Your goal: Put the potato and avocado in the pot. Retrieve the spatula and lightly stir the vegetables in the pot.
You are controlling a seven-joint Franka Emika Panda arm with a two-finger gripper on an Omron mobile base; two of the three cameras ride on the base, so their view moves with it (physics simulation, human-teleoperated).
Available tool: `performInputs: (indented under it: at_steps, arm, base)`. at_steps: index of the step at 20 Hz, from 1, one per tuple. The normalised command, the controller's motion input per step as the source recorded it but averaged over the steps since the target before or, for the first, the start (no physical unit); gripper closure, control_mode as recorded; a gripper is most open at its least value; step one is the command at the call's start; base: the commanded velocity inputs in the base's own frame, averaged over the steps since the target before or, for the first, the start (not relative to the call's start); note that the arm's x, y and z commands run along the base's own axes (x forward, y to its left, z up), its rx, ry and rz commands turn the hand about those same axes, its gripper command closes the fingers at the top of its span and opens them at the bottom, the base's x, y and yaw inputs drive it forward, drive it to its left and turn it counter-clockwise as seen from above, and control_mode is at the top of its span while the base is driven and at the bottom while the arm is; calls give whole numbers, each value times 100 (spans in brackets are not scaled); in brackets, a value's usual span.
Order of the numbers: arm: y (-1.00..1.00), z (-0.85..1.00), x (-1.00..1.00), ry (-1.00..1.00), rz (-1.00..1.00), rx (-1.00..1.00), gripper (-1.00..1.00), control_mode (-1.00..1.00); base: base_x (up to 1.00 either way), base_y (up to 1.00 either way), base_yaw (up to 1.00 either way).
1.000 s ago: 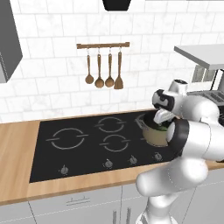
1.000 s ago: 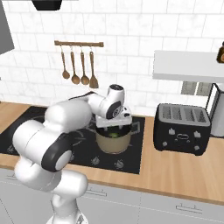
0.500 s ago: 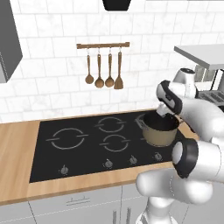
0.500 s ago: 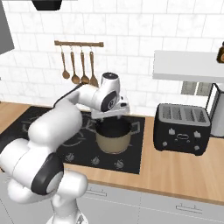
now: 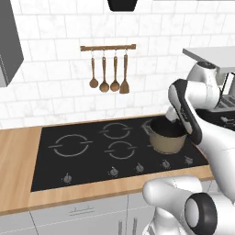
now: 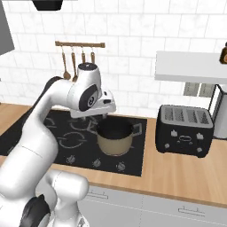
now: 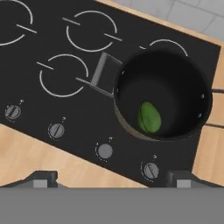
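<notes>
We saw the black cooktop [image 5: 92, 151] set into the wooden counter [image 6: 186, 170], with the black toaster [image 6: 184, 130] on the counter beside it to the right. The pot [image 6: 115, 137] stood on the cooktop's front right burner, a green avocado [image 7: 149, 117] lying on its dark floor. Our gripper [image 7: 111, 178] hung above the pot, jaws spread wide and empty. Wooden spoons [image 5: 103, 73] hung on the wall rail.

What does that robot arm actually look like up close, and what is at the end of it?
The arm is made of smooth, rounded white shells joined by dark grey round joints, like thick tubes bending at elbows. No loose cables show. At its end sits a boxy white hand carrying the gripper, two small dark grey fingers.
</notes>
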Motion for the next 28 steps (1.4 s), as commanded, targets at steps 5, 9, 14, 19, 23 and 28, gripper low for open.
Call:
performInputs:
  at_steps: [5,9,14,19,23,28]
  arm:
    - [15,10,-59,0,-3,0,-100,-100]
    - [0,0,0,0,0,0,-100,100]
    - [0,0,0,0,0,0,-100,100]
    - [0,0,0,0,0,0,-100,100]
    - [0,0,0,0,0,0,-100,100]
    - [0,0,0,0,0,0,-100,100]
  base:
    - [0,0,0]
    - [-64,47,-1]
    - [-40,94,-1]
    - [-5,100,-1]
    - [0,100,-4]
    - [0,99,-11]
